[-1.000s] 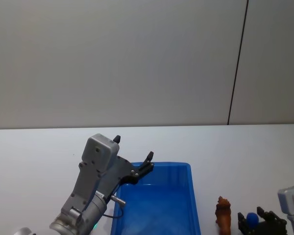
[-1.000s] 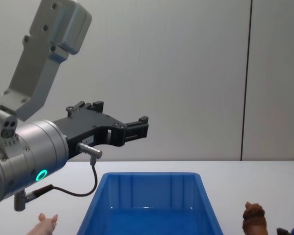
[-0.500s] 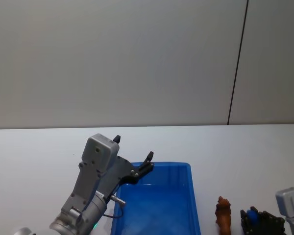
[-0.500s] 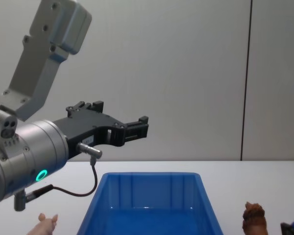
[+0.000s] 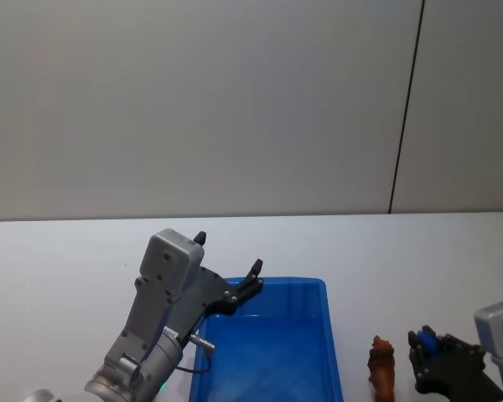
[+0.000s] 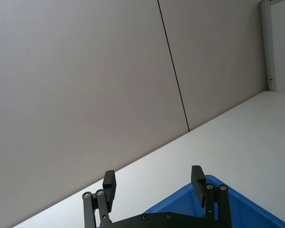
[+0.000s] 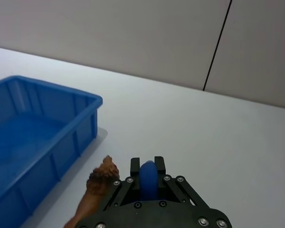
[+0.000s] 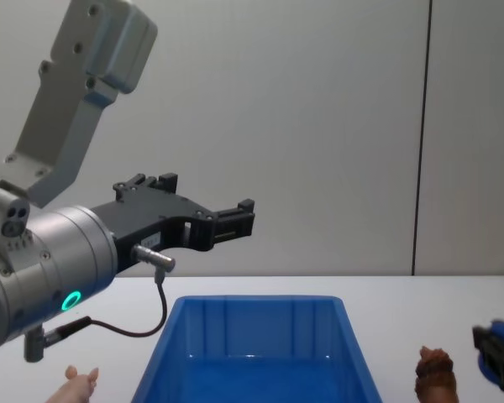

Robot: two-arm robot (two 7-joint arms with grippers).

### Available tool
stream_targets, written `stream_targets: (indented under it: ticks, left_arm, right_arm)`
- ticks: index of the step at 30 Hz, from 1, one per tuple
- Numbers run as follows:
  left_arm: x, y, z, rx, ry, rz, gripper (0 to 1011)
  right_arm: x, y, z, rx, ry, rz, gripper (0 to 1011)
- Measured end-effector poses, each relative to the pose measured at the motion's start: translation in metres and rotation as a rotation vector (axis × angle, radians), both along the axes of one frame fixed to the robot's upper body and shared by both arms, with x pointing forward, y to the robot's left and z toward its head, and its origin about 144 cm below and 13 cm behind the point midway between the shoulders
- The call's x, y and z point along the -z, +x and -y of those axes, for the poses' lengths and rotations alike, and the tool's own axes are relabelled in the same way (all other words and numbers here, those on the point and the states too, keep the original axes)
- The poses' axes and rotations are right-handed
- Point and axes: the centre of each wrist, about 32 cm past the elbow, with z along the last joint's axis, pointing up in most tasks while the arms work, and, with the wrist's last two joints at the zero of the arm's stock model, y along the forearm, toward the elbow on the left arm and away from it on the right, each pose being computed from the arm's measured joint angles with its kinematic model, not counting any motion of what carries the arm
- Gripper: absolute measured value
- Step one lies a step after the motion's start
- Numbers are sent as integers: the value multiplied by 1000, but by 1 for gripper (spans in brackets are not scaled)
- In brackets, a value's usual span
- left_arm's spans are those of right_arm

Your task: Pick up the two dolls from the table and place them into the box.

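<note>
My right gripper (image 7: 147, 167) is shut on the rounded blue doll (image 7: 148, 179), held just above the white table (image 5: 67, 251) to the right of the blue box (image 5: 272, 352). In the head view the right gripper (image 5: 426, 342) sits beside the shaggy brown doll (image 5: 382, 368), which lies between it and the box. That brown doll (image 7: 97, 189) is close against the right gripper's side. My left gripper (image 6: 153, 183) is open and hangs over the box's far left corner. A pale pink doll (image 8: 76, 384) lies on the table left of the box (image 8: 252, 336).
A plain grey wall with a dark vertical seam (image 5: 407, 109) rises behind the table. The left arm's large grey housing (image 8: 59, 252) stands at the left of the box. Bare tabletop (image 7: 204, 123) stretches beyond the box and to the right.
My right gripper has risen off the table with the blue doll in it and shifted slightly toward the brown doll. The left arm, the box and the other dolls have not moved.
</note>
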Motion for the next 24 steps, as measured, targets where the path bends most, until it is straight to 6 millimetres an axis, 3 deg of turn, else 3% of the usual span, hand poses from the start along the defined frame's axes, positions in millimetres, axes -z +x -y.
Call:
stream_targets:
  ticks: [13, 24]
  left_arm:
    - [0, 0, 0, 0, 0, 0, 1001]
    - [0, 0, 0, 0, 0, 0, 1001]
  right_arm:
    - [-19, 10, -11, -116, 38, 66, 143]
    - [-19, 25, -28, -255, 90, 48, 143]
